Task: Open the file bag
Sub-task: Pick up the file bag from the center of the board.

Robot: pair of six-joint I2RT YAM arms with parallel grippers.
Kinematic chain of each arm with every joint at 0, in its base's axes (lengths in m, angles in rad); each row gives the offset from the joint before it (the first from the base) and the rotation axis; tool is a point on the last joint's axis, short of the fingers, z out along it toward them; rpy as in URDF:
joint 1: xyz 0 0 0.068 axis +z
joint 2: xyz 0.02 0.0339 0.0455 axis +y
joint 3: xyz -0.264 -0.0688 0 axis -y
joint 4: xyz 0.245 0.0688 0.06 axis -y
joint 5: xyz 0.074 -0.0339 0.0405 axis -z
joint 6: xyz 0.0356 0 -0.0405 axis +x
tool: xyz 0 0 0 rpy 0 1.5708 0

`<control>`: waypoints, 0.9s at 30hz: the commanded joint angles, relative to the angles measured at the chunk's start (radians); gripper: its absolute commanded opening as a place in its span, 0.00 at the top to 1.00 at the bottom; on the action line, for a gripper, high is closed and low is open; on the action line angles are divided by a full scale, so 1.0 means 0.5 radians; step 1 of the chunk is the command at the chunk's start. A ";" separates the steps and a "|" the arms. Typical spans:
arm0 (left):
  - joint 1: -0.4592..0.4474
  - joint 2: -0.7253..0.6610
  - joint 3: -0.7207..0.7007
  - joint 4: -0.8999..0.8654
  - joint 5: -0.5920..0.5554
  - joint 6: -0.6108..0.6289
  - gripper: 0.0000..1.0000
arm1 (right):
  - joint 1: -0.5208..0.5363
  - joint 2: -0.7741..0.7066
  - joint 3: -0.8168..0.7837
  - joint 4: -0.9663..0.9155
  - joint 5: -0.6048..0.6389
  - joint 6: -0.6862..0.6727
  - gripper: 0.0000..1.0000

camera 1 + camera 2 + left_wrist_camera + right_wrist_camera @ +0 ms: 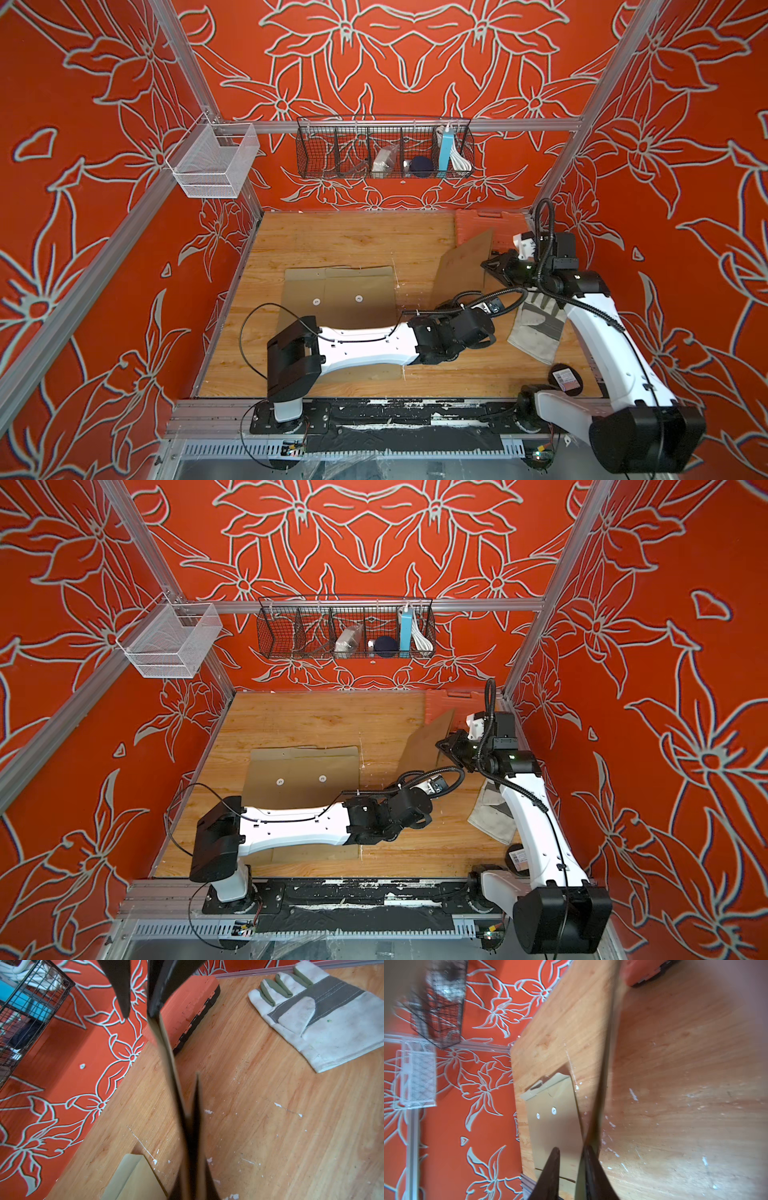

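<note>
The file bag (338,291) (303,771) is a brown kraft envelope with two white button discs. It lies flat on the wooden table, its flap end towards the back wall, partly under my left arm (365,345). My right gripper (490,266) (571,1149) is shut on a separate brown sheet (465,262) (607,1053), which it holds up on edge at the back right. In the left wrist view my left gripper (194,1167) is blurred. Its jaws are on either side of that sheet (166,1053), and the gap between them is unclear.
A grey and white work glove (536,328) (322,1018) lies on the right, beside the right arm. An orange plastic case (482,226) sits in the back right corner, and a black disc (565,378) at the front right. A wire basket (384,149) and a white mesh basket (212,160) hang above.
</note>
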 commanded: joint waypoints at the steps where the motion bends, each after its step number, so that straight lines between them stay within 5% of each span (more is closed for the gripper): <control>1: -0.013 0.027 0.055 0.166 -0.231 0.166 0.33 | 0.006 -0.031 -0.025 0.010 -0.042 0.075 1.00; 18: -0.010 -0.062 0.009 0.300 -0.367 0.168 0.96 | 0.006 -0.001 0.024 0.016 -0.110 0.072 0.96; 21: -0.003 -0.137 -0.031 0.305 -0.392 0.108 1.00 | 0.003 -0.005 0.107 0.000 -0.139 0.033 0.84; 27: 0.081 -0.424 -0.117 0.155 -0.277 -0.144 1.00 | 0.002 -0.189 0.363 -0.090 0.084 -0.188 0.36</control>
